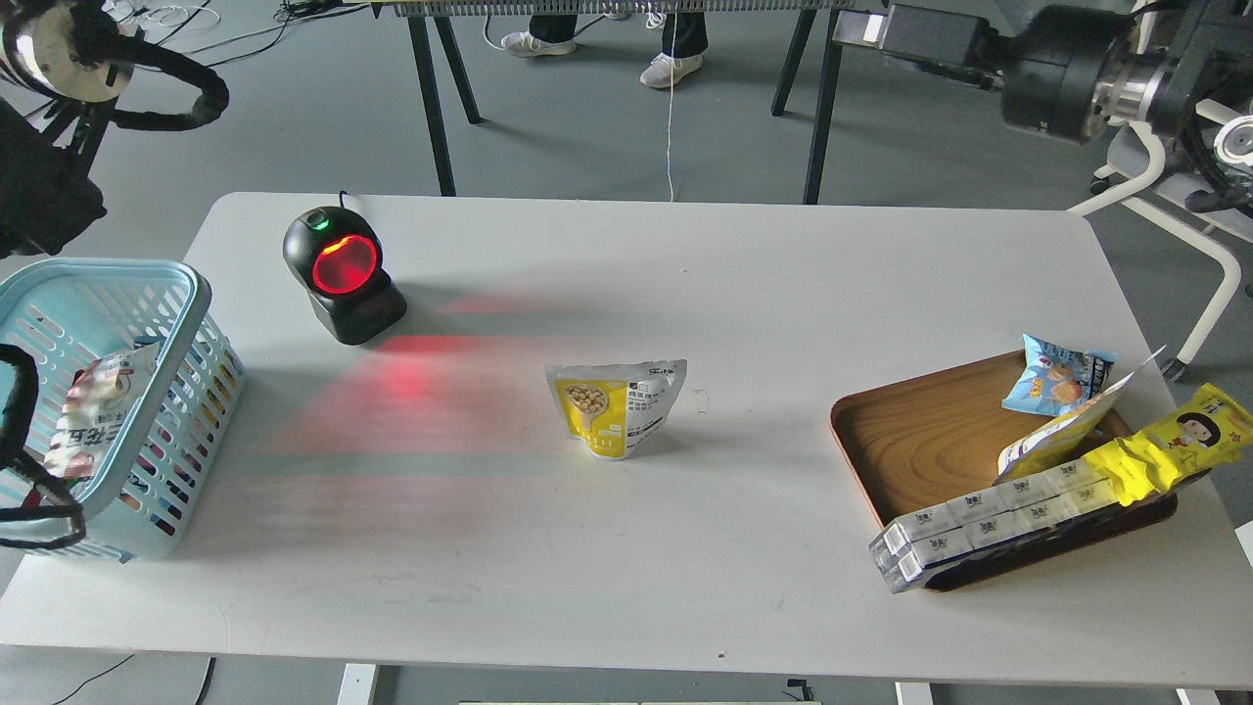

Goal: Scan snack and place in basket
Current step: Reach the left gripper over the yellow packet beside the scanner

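Note:
The snack (617,406), a yellow-and-white pouch with a round nut picture, stands upright on the white table near its middle, with nothing touching it. The light blue basket (186,294) stands at the table's left edge and holds a red-and-white pack (98,411). My right gripper (854,25) is high at the top right, far above and behind the table; it is seen side-on and its fingers cannot be told apart. Only thick parts of my left arm (49,59) show at the top left; its gripper is out of view.
A black scanner (343,274) glowing red stands at the back left and casts red light on the table. A brown wooden tray (920,441) at the right holds a blue bag (1057,377), a yellow wrapper (1175,441) and a row of white packs (979,524).

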Motion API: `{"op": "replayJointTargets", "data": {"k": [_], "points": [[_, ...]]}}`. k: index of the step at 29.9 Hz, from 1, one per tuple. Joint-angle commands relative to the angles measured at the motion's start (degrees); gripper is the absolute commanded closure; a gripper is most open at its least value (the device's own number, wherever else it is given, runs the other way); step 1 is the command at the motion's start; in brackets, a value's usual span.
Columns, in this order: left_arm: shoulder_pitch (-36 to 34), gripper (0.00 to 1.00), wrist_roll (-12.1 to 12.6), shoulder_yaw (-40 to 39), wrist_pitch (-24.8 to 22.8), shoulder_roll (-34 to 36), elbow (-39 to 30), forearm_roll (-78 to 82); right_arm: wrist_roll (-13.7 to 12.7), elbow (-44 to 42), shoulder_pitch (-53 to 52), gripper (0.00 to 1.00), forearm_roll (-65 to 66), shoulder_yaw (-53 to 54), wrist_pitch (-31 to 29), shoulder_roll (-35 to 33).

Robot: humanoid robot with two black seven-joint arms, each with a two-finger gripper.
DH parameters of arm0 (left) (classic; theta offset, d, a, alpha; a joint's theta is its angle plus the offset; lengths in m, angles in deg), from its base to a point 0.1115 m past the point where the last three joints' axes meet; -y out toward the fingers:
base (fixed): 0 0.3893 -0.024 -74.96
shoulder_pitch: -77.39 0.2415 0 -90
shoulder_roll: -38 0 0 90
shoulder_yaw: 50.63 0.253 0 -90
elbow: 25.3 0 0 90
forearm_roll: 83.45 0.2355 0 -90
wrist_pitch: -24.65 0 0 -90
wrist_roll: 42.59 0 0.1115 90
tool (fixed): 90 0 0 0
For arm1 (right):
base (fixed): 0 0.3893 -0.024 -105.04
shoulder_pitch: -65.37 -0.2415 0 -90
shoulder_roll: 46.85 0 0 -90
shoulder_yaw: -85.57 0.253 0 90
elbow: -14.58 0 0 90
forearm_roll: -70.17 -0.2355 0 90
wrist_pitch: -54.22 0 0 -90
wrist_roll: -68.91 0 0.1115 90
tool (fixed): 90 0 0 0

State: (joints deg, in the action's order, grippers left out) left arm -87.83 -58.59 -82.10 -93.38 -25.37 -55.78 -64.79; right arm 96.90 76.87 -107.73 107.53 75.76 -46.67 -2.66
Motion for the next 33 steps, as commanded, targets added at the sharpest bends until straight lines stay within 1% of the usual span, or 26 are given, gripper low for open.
{"op": "replayJointTargets", "data": {"k": [1,2,4,6,8,10,11,13,17,18,20,25,27,31,32,33], "points": [[-0.63,0.01,-0.6,0.01,0.02,1.84,-6.24,13.2,0.01,-2.35,4.78,0.01,-11.66,2.86,-0.71,-0.42],[-0.63,0.01,-1.13,0.01,0.02,2.9,-8.18,17.08,0.01,-2.79,5.66,0.01,-14.04,3.56,-1.15,-0.51],[-0.55,0.03,-3.06,-0.08,0.02,4.92,-13.62,25.51,0.01,-4.28,7.68,0.01,-18.26,5.32,-1.94,-0.42],[-0.28,0.03,-4.12,0.01,0.02,6.59,-20.03,32.55,0.01,-6.21,10.22,0.01,-23.27,7.16,-2.81,-0.16],[0.07,0.03,-4.12,0.1,0.02,8.78,-26.09,38.7,0.01,-8.41,13.65,0.01,-29.76,9.1,-4.39,0.37],[0.59,0.03,-3.95,0.71,0.02,10.02,-31.55,44.86,0.01,-12.0,17.25,0.01,-35.75,11.82,-7.9,0.81],[1.03,0.03,-4.03,1.76,0.02,10.72,-34.8,48.19,0.01,-15.42,18.84,0.01,-38.39,13.31,-10.61,1.42],[1.3,0.03,-4.03,3.17,0.02,11.95,-40.69,53.39,0.01,-22.89,21.22,0.01,-41.56,16.04,-16.94,4.83],[1.39,0.03,-3.95,4.93,0.02,13.36,-50.71,64.72,0.01,-38.01,24.56,0.01,-47.89,21.57,-17.11,11.69],[1.39,0.03,-3.95,5.28,0.02,13.28,-52.39,68.15,0.01,-40.39,25.09,0.01,-49.82,22.98,-17.11,12.84],[1.48,0.03,-3.95,6.33,0.02,12.93,-54.24,74.65,0.01,-42.78,26.06,0.01,-52.72,25.53,-17.11,14.34],[1.91,0.05,-3.95,12.13,0.02,10.82,-55.91,88.71,0.01,-43.49,27.82,0.01,-54.76,31.42,-17.11,18.47],[2.26,0.05,-3.95,13.19,0.02,9.68,-56.71,92.42,0.01,-43.49,27.91,0.01,-54.76,33.35,-17.11,19.44],[5.69,0.06,-3.95,13.89,0.02,6.34,-56.71,97.61,0.01,-43.49,28.17,0.02,-55.02,37.13,-17.11,21.29],[6.65,0.06,-3.95,13.98,0.02,5.9,-56.71,99.28,-0.39,-43.49,28.17,0.02,-55.37,37.93,-17.11,21.55],[7.71,0.06,-3.95,14.5,0.02,5.2,-56.71,101.56,-1.87,-43.49,28.17,0.02,-55.9,38.72,-17.11,21.64]]}}
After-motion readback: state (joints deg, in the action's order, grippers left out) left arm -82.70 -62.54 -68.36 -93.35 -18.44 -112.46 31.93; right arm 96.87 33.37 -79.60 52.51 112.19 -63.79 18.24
